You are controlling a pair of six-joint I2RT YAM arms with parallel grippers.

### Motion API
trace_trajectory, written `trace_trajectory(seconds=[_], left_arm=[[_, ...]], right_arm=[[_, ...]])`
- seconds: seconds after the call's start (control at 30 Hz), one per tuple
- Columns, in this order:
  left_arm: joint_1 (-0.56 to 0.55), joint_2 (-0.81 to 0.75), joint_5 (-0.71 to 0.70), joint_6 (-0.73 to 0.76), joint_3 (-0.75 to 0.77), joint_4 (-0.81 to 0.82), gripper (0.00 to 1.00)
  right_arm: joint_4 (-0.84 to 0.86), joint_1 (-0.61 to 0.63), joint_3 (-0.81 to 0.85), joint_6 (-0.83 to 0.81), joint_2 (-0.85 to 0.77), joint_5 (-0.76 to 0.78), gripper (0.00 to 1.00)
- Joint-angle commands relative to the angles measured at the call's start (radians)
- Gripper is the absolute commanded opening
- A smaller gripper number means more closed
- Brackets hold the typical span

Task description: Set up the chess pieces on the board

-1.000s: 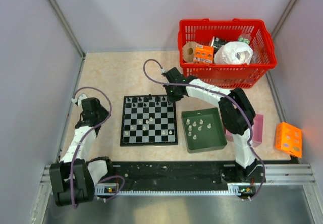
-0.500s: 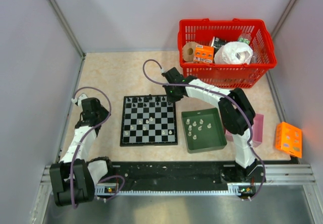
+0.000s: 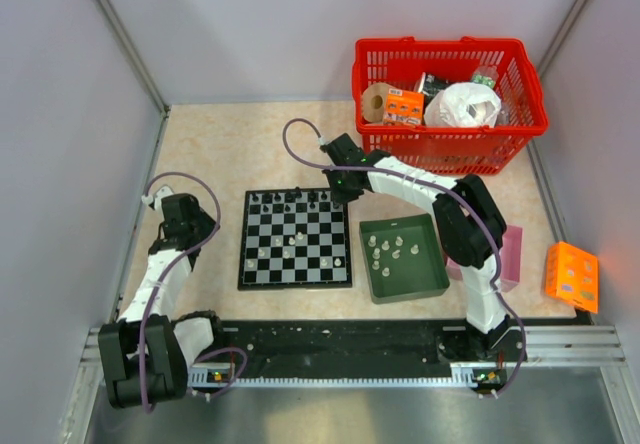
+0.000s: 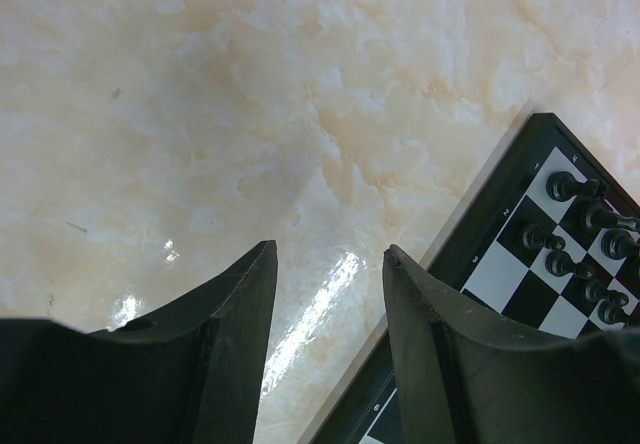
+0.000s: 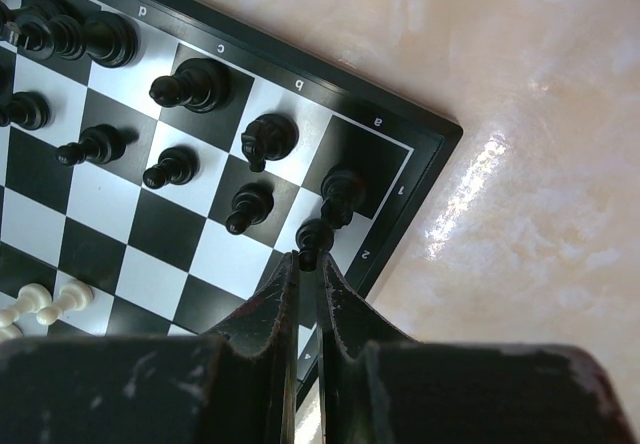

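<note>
Pale marbled worktop (image 3: 220,144) boxed in by plain grey walls. Far left, left claw (image 4: 330,252) hangs over bare worktop just beside the board's left edge, jaws partway apart, nothing between them. The board (image 3: 310,269) lies flat in the middle, between the two arms. Black chess pieces (image 3: 290,198) stand in its two far rows, a few whitish pieces (image 3: 296,235) scattered near the centre and left squares. Right claw (image 5: 310,262) is low over the board's far right corner, jaws closed to a thin slit. A black pawn (image 5: 313,236) stands right at the tips on the corner-file square, next to the corner piece; can't tell if it's pinched. Just right of the board, a green tray (image 3: 432,274) holds more whitish pieces (image 3: 385,249). Pink box (image 3: 512,254) beyond it, partly behind the right arm. Red basket (image 3: 450,149) of oddments at far right, orange box (image 3: 571,276) at the right edge.
</note>
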Motion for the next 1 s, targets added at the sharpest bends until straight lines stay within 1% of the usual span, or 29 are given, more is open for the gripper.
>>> trace_trajectory(seconds=[0.0,0.17,0.3,0.33,0.4,0.57,0.7,0.8,0.9,0.93,0.97], left_arm=[[-0.003,0.008,0.01,-0.002,0.009,0.047,0.52],[-0.003,0.011,0.01,-0.002,0.011,0.049,0.52],[-0.003,0.011,0.01,-0.001,0.012,0.047,0.52],[-0.003,0.008,0.01,-0.004,0.014,0.046,0.52],[-0.003,0.008,0.011,-0.007,0.016,0.044,0.52],[-0.003,0.011,0.001,-0.019,0.038,0.026,0.53],[-0.003,0.011,-0.015,-0.042,0.086,0.008,0.54],[-0.003,0.023,-0.038,-0.068,0.141,-0.005,0.61],[-0.003,0.041,-0.062,-0.102,0.229,-0.019,0.64],[-0.003,0.049,-0.064,-0.114,0.255,-0.02,0.65],[-0.003,0.057,-0.07,-0.135,0.275,-0.016,0.67]], right_arm=[[-0.029,0.015,0.02,-0.014,-0.056,0.013,0.0],[-0.029,0.015,0.027,-0.016,-0.039,0.007,0.02],[-0.024,0.014,0.031,-0.016,-0.046,0.001,0.09],[-0.026,0.014,0.036,-0.019,-0.05,-0.001,0.12],[-0.026,0.012,0.046,-0.024,-0.056,0.002,0.22],[-0.027,0.014,0.089,-0.053,-0.082,0.004,0.4],[-0.029,0.014,0.116,-0.071,-0.112,0.001,0.44],[-0.032,0.019,0.117,-0.076,-0.146,0.001,0.46],[-0.03,0.031,0.102,-0.082,-0.186,0.001,0.48],[-0.029,0.038,0.097,-0.082,-0.197,-0.025,0.48],[-0.027,0.048,0.093,-0.08,-0.201,-0.03,0.48]])
